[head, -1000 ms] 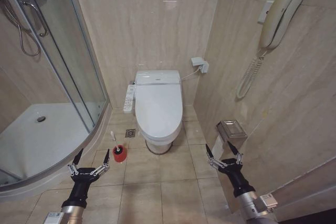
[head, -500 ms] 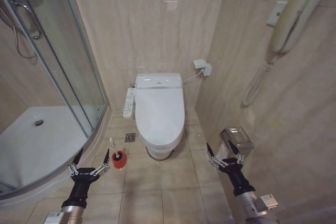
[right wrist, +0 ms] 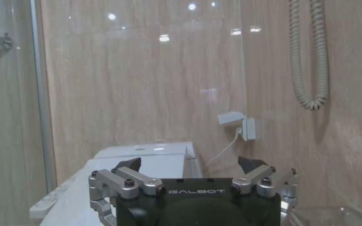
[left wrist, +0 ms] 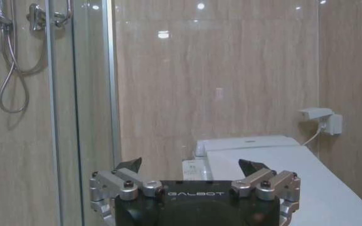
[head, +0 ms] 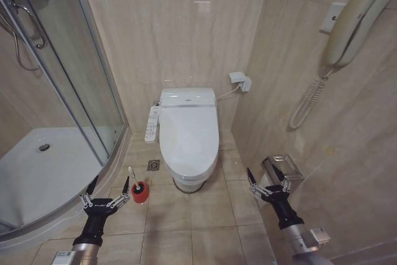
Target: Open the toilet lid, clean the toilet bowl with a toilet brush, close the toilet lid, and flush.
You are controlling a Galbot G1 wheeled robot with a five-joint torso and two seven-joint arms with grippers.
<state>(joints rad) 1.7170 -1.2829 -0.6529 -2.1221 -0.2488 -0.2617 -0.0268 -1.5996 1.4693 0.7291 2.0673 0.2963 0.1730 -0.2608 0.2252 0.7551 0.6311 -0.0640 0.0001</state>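
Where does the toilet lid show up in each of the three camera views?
Head view: toilet lid shut, at centre, against the back wall.
Left wrist view: lower right, beyond the left gripper.
Right wrist view: lower left, beyond the right gripper.
Shared landmark: the wall plug beside the tank.

Toilet lid (head: 188, 133): large glossy white oval cover, shut, lying flat over the seat and bowl; narrow end toward the camera, hinge end against the white tank unit at the back wall.
Toilet bowl (head: 188, 180): white ceramic, on a pedestal base standing on the beige floor tiles between the shower enclosure and the right-hand wall; the front rim and base show under the lid; inside hidden.
Toilet brush (head: 131, 175): thin white stick handle, tilted, standing in a small round red holder (head: 141, 192) on the floor just left of the pedestal; bristle head hidden inside.
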